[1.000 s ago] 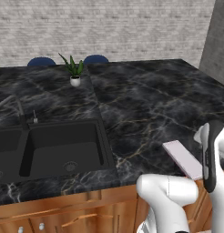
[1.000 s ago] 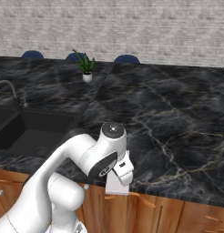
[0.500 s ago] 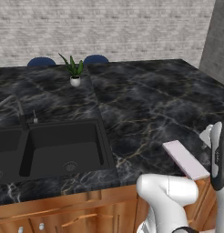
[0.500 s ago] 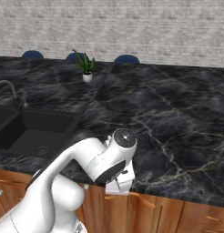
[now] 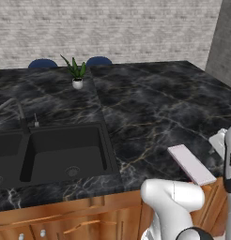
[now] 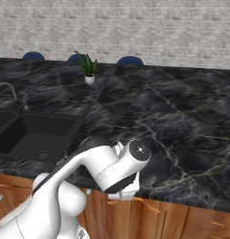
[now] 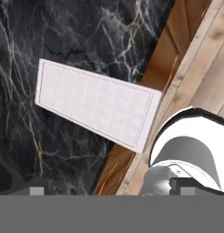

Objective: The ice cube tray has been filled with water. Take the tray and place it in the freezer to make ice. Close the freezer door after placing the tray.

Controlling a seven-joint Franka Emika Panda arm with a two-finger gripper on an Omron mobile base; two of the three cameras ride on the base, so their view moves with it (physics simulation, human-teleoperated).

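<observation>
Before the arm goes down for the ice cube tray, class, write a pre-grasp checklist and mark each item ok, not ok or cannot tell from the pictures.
1. Ice cube tray lies flat on the black marble counter: ok.
2. Tray is reachable at the front edge, one end overhanging the wooden cabinet front: ok.
3. Nothing lies on or against the tray: ok.
4. Gripper is open and empty: ok.
5. Fingertips straddle the tray: not ok; in the hand view the tray lies well ahead of them.
6. Freezer door open and ready: cannot tell.
</observation>
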